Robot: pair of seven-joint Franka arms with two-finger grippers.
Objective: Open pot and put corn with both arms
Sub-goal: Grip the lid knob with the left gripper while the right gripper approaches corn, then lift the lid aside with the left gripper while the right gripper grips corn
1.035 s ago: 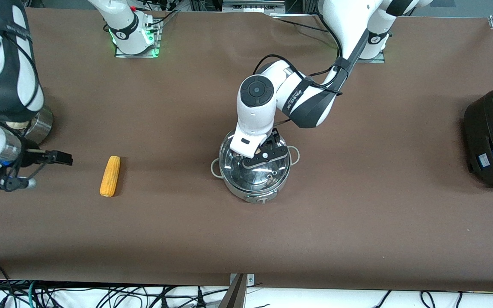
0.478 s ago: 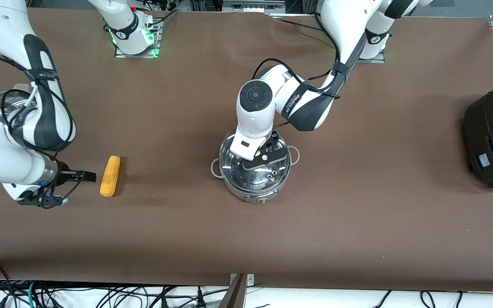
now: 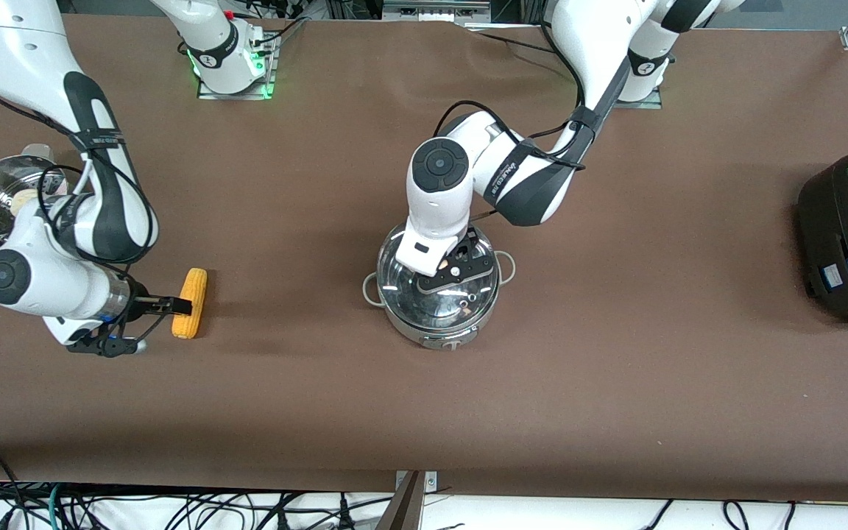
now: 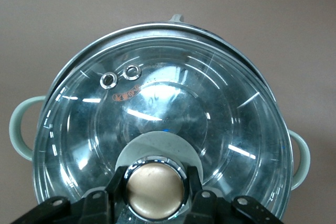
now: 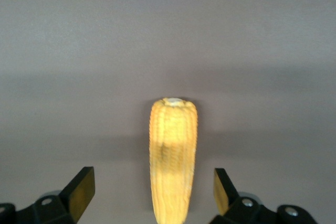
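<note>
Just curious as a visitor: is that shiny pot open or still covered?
Covered. The glass lid sits flat on the pot, with the left gripper shut on the lid knob.

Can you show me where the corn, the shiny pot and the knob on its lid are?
Yellow-orange corn cob (image 3: 190,303), front view, cob's middle.
Round shiny steel pot (image 3: 438,336), front view, its side wall.
Round tan lid knob (image 4: 154,195), left wrist view, knob's top.

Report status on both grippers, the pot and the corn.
Left gripper shut on lid knob, glass lid on pot. Right gripper open, straddling corn on table. Nothing in the way.
</note>
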